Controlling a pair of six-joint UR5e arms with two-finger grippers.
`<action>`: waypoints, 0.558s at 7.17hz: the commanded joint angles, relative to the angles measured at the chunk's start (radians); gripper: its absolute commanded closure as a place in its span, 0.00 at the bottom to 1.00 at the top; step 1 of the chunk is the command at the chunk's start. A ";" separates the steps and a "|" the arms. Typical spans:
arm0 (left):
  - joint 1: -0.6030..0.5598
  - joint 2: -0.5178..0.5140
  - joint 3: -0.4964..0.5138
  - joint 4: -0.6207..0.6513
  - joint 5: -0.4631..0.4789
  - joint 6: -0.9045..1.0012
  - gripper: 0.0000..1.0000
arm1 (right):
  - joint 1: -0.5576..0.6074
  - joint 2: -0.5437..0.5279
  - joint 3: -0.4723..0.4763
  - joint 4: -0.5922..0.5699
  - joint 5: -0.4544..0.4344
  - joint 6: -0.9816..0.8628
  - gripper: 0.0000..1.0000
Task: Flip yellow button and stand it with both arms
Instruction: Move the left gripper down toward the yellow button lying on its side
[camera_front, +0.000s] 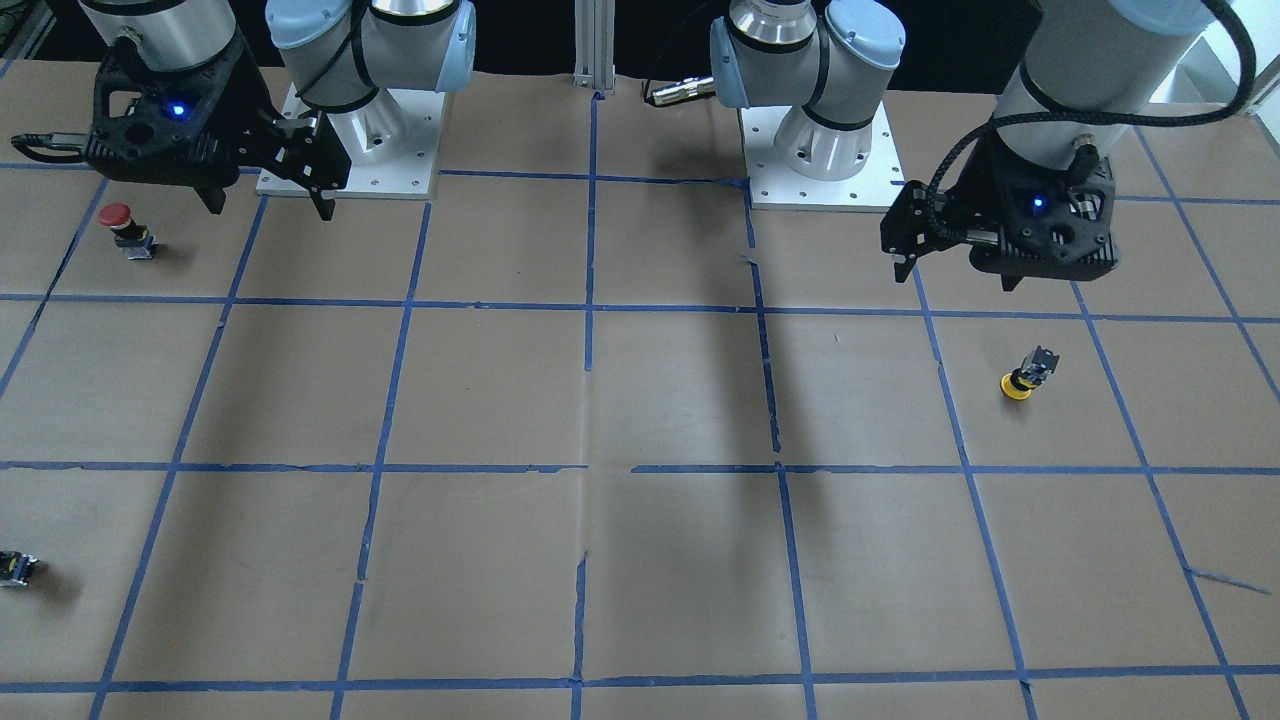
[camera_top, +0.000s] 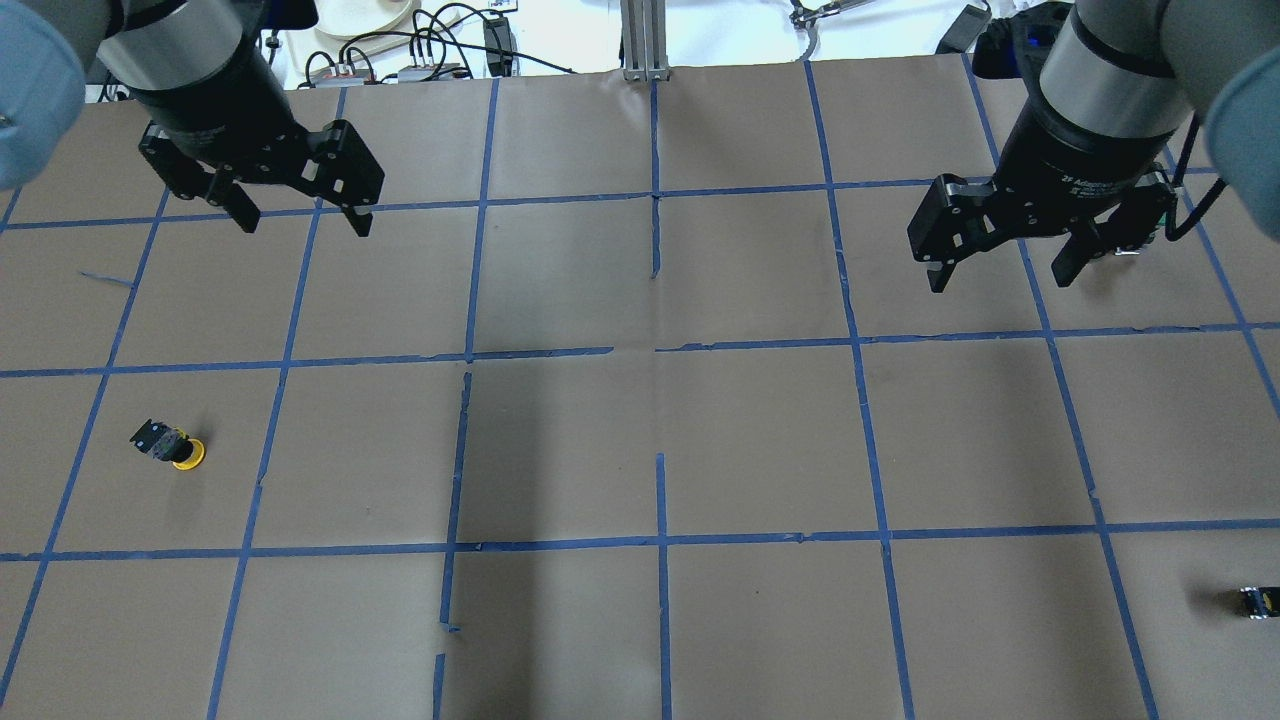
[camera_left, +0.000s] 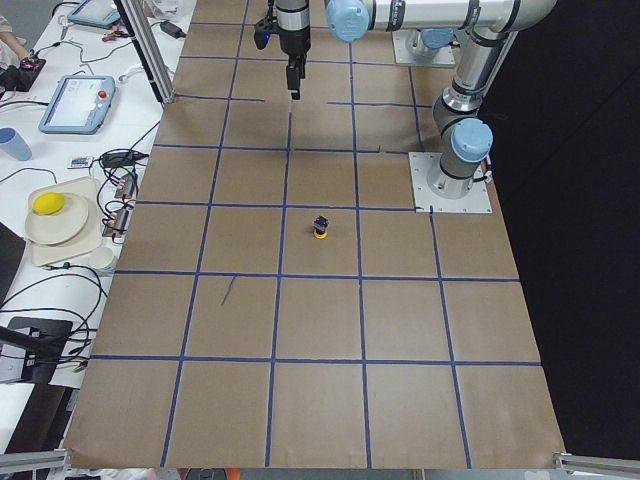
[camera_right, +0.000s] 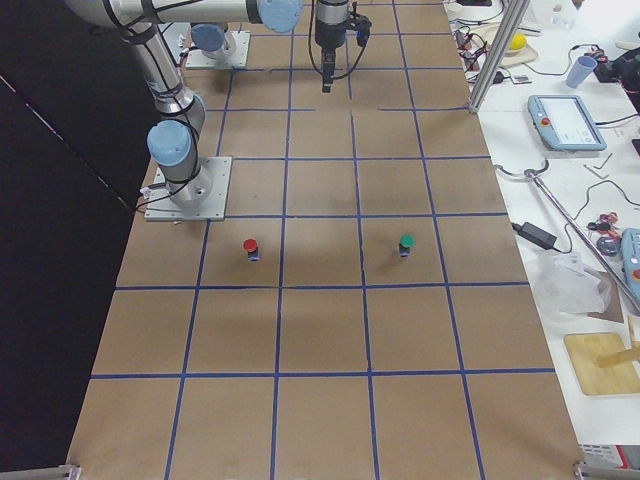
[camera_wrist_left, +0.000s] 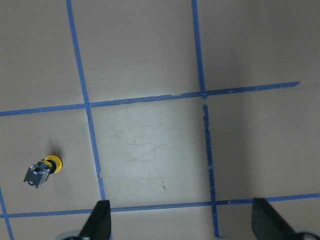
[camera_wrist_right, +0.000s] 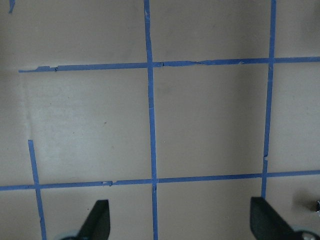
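Brown paper marked into squares with blue tape is covering the tabletop (camera_top: 760, 440), and two arms are reaching in over it. The yellow button (camera_front: 1028, 374) is sitting in the taped square diagonally out from the left arm's base plate (camera_front: 825, 165), one square forward and one toward the left end. It appears to be resting on its round cap with the block base pointing up.

The left tool (camera_top: 303, 222) is hanging above the paper beside that plate, on its left-end side. Its fingers are spread wide, holding nothing, and it is well apart from the button. The right tool (camera_top: 998, 280) is hovering far across from the plate, also spread wide with nothing between its fingers. A red button (camera_front: 122, 228) is standing far across from the plate, near the right tool. A green button is standing farther out from the plate on that same side.

The risks, as I judge them, are coming from the button's shape. A finger arriving off-centre is likely to be tipping it, and the round cap may then be rolling away. Pinching the curved cap rather than the block could be squeezing it out. Passing so small a piece between two tools is inviting a drop.
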 joint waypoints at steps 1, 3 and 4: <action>0.164 -0.002 -0.121 0.082 0.005 0.225 0.01 | 0.004 -0.003 0.007 -0.044 0.011 -0.004 0.00; 0.286 -0.021 -0.234 0.281 -0.003 0.440 0.01 | 0.004 0.040 0.038 -0.058 -0.003 -0.003 0.00; 0.353 -0.023 -0.282 0.310 -0.033 0.464 0.02 | 0.003 0.039 0.038 -0.049 -0.008 0.001 0.00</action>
